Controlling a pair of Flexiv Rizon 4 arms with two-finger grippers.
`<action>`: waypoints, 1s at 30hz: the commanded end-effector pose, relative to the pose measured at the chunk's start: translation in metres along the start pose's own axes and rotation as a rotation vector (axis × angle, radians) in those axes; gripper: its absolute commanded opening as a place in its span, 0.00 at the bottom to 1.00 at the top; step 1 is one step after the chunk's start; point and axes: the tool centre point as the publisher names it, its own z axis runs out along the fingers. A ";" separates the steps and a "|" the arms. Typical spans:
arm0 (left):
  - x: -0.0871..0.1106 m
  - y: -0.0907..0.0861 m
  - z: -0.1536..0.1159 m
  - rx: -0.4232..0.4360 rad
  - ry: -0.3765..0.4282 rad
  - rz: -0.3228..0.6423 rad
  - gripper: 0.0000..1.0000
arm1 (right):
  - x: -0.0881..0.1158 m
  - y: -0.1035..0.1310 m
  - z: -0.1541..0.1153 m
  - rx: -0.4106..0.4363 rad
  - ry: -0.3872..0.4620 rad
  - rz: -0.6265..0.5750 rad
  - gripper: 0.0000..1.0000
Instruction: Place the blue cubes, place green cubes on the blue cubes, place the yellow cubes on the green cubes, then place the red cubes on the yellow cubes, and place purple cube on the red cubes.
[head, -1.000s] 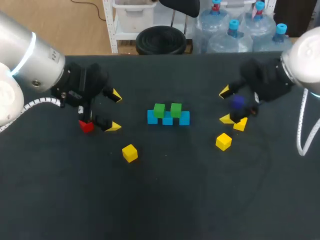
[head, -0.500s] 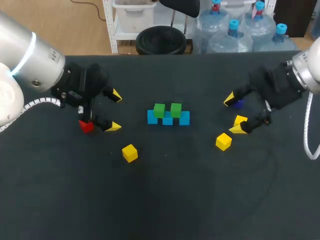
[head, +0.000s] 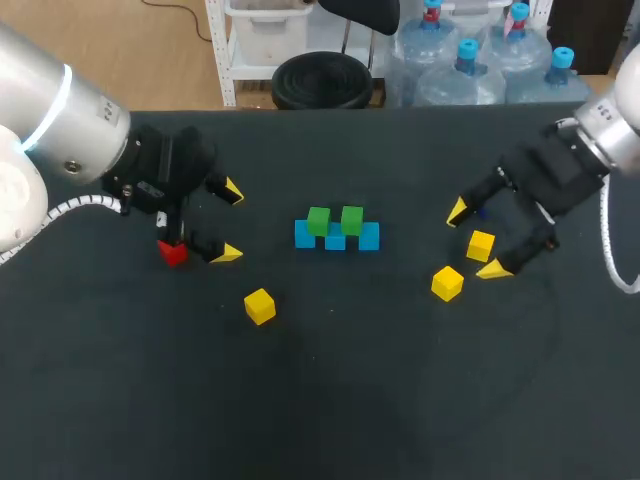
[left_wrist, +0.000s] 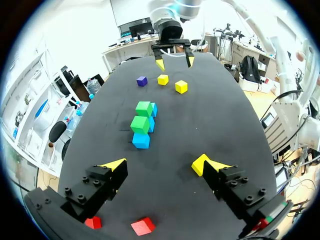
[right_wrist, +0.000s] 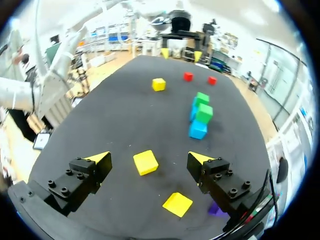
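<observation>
Three blue cubes (head: 335, 240) stand in a row mid-table, with two green cubes (head: 318, 221) on top of them. My right gripper (head: 476, 240) hangs open above a yellow cube (head: 481, 245); that cube (right_wrist: 145, 163) lies between its fingers but untouched. Another yellow cube (head: 447, 283) lies just in front, and a third (head: 259, 305) is left of centre. The purple cube (right_wrist: 216, 209) sits by my right gripper's back finger. My left gripper (head: 230, 222) is open and empty; two red cubes (left_wrist: 143, 226) lie beneath its wrist, of which the head view shows one (head: 173, 252).
The stack of blue and green cubes (left_wrist: 140, 124) lies between both arms, well apart from each. The dark table (head: 330, 400) has free room along its front half.
My right gripper has moved right and toward the front, off the purple cube and over the yellow cube. The left arm has not moved.
</observation>
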 end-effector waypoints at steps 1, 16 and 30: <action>0.001 0.000 0.000 -0.001 -0.005 0.003 1.00 | -0.001 -0.003 0.009 -0.065 0.028 -0.031 1.00; 0.001 0.000 0.000 -0.001 -0.005 0.003 1.00 | 0.015 0.003 0.028 -0.121 0.009 -0.080 1.00; 0.001 0.000 0.000 -0.001 -0.005 0.003 1.00 | 0.026 -0.001 0.039 -0.142 0.000 -0.122 0.81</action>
